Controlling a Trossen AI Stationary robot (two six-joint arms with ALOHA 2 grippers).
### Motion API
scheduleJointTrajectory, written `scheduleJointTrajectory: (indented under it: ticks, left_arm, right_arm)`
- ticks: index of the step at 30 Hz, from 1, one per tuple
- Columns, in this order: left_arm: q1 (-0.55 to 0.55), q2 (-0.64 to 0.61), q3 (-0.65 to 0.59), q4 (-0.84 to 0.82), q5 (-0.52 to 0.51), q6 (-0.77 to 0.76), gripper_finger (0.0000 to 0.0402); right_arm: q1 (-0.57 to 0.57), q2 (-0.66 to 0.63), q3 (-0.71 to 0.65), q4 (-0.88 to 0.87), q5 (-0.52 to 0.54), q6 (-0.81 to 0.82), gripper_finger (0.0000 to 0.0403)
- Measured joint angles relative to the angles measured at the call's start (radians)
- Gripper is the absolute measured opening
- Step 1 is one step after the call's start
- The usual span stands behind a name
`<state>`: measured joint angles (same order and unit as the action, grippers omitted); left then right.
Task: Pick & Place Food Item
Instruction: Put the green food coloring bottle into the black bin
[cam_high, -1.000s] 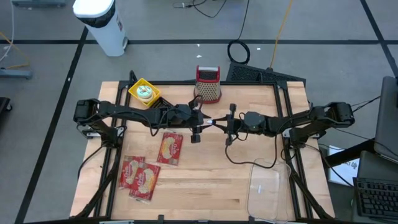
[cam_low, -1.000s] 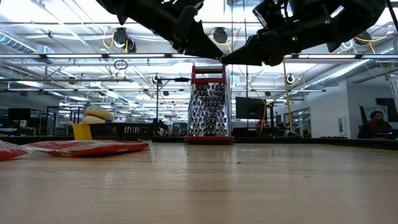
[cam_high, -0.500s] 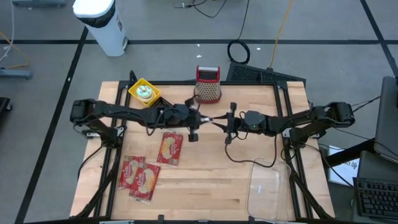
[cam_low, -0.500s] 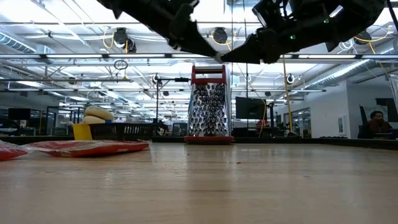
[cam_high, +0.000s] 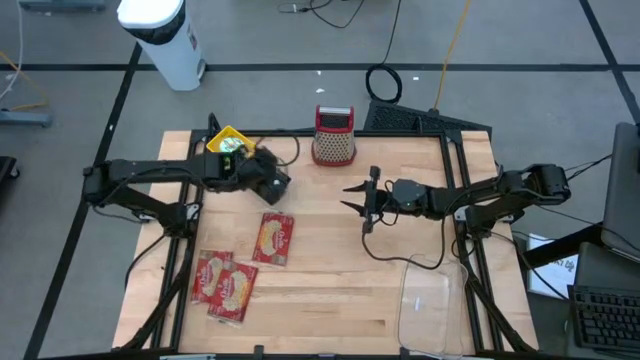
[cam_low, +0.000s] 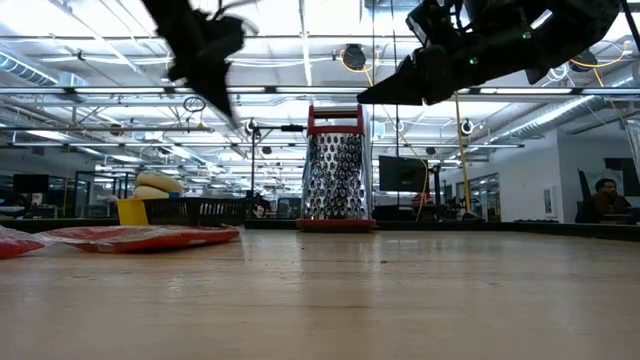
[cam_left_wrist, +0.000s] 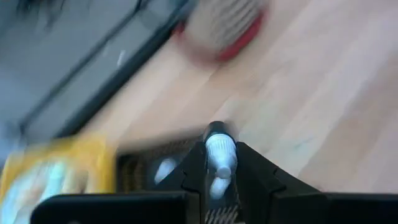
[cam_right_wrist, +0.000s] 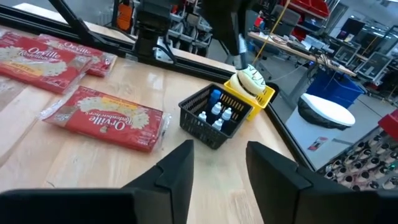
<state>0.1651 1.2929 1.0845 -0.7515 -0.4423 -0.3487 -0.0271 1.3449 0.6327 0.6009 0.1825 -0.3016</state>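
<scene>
Left pincer (cam_left_wrist: 221, 163) clamps a small white bottle (cam_left_wrist: 220, 152) above the black basket (cam_right_wrist: 214, 116) by the yellow bin (cam_high: 228, 141); right pincer (cam_high: 352, 196), fingers apart and empty, hovers mid-table (cam_high: 330, 290) near the grater (cam_high: 334, 135)

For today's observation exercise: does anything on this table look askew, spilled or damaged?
Nothing looks spilled or damaged. The only untidiness is two packets lying slanted with their edges overlapping, and a third packet lying apart beside them.

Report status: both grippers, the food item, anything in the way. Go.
Left gripper shut on small white bottle, near black wire basket. Right gripper open, mid-table, empty. Red metal grater stands clear.
</scene>
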Motion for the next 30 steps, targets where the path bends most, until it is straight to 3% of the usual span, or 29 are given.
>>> scheduleJointTrajectory:
  ticks: [4, 7, 12, 30]
  left_arm:
    - [0.075, 0.009, 0.0, -0.151, 0.06, -0.155, 0.006]
    - [0.116, 0.044, 0.0, -0.165, 0.162, -0.17, 0.0059]
    - [0.151, 0.112, 0.0, -0.171, 0.23, -0.171, 0.0053]
    - [0.183, 0.269, 0.0, -0.191, 0.265, -0.187, 0.0058]
  right_arm:
    - [-0.011, 0.0, 0.0, 0.0, -0.001, 0.001, 0.0136]
    - [-0.019, 0.0, 0.0, 0.0, 0.0, 0.003, 0.0136]
    - [-0.019, 0.0, 0.0, -0.001, 0.0, 0.005, 0.0137]
    - [-0.019, 0.0, 0.0, -0.019, 0.0, 0.006, 0.0135]
